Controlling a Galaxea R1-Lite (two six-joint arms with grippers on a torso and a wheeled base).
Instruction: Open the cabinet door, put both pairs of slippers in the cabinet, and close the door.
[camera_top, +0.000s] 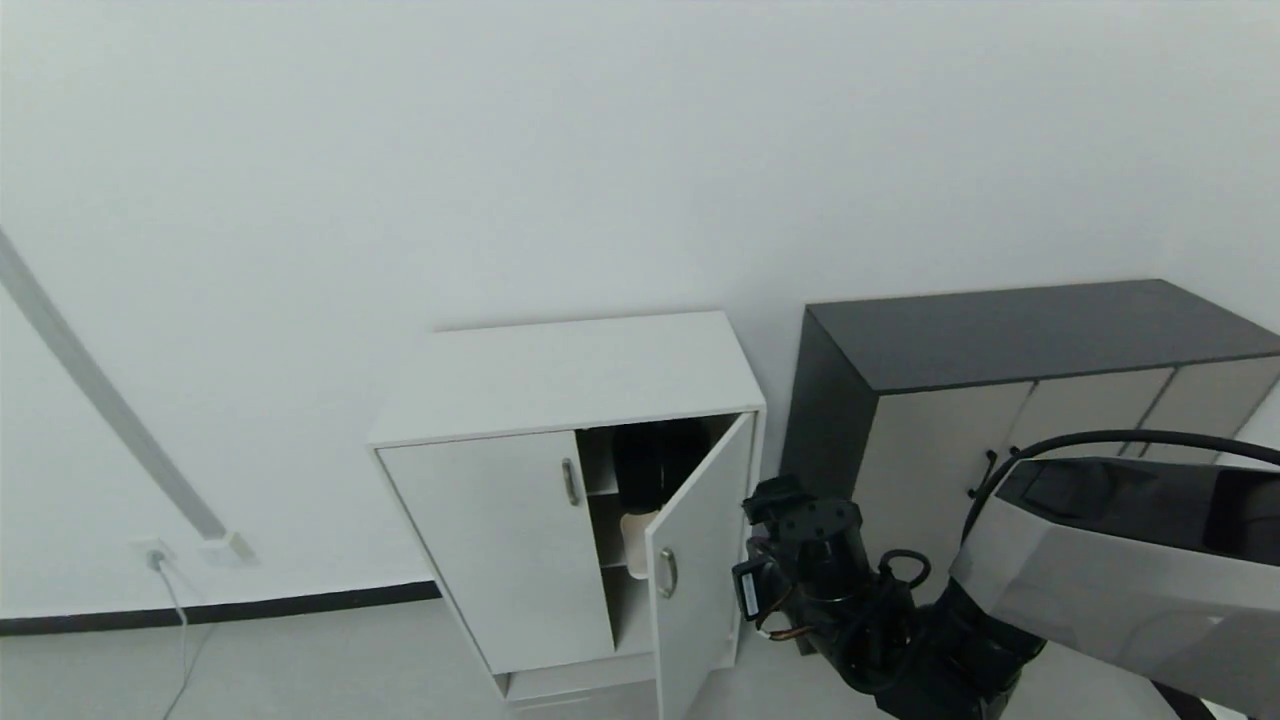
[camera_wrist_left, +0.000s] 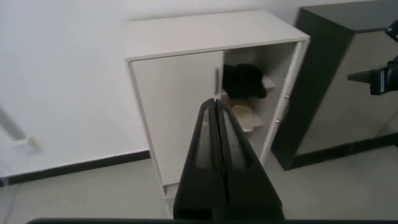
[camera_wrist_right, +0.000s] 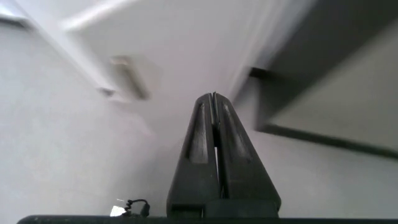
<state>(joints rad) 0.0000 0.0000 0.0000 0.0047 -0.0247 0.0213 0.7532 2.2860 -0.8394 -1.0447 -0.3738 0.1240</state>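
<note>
Right gripper (camera_wrist_right: 214, 96), closed, beside cabinet door (camera_top: 700, 570)

From the head, angled down and forward onto the white cabinet (camera_top: 560, 375), well back. From the left wrist, facing that cabinet's front, also well back. From the right wrist, close against its open door (camera_wrist_right: 186, 56). Shared: that door.

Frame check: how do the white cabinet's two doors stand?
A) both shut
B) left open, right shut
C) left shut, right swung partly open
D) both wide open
C: the right door angles out from the white cabinet, baring the black slippers and beige slippers inside, while the left door lies flush.
</note>
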